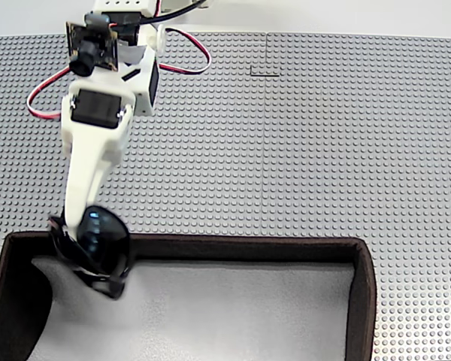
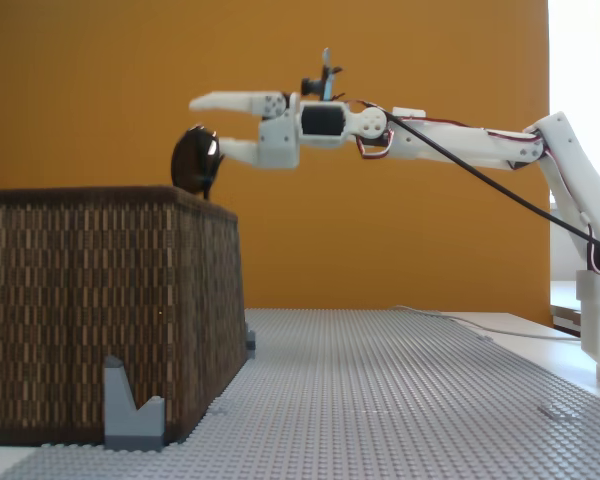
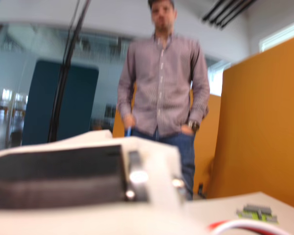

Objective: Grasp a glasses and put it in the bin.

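Gripper (image 2: 208, 127) open — glasses (image 1: 101, 239) over bin (image 1: 248, 247) rim

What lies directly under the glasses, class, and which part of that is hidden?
The glasses hang over the bin at its rim, near one corner, with grey lining below. The gripper is open above them. The lining patch beneath the lenses is covered.
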Controlling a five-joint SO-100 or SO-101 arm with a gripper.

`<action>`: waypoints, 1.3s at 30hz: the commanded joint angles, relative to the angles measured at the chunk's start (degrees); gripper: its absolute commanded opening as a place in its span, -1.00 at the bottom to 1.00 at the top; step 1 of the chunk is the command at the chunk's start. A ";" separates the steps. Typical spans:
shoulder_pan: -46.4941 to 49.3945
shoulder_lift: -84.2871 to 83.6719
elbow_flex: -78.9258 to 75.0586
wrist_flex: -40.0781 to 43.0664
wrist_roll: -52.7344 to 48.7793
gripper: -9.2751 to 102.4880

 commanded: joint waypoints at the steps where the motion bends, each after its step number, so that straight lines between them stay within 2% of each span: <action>1: 0.26 1.67 -4.22 8.88 2.81 -0.51; 8: -1.32 2.20 -8.09 29.53 7.73 -0.50; 10: -1.76 3.16 -8.09 37.88 10.81 -0.46; 12: -1.58 4.48 -8.09 39.81 12.48 -0.43; 14: -0.97 7.47 -7.47 38.06 13.36 -0.45; 16: -0.26 17.84 0.09 30.23 10.90 -0.47; 19: -0.79 31.82 12.22 29.53 8.00 -0.50; 23: -3.16 55.37 42.28 21.53 1.67 -0.50; 25: -3.25 63.37 51.59 18.46 0.09 -0.57; 31: 0.70 80.95 68.64 18.54 -6.15 -0.61; 33: 1.41 87.89 71.89 23.20 -8.53 -0.65; 39: 0.53 103.97 81.56 28.30 -12.30 -0.71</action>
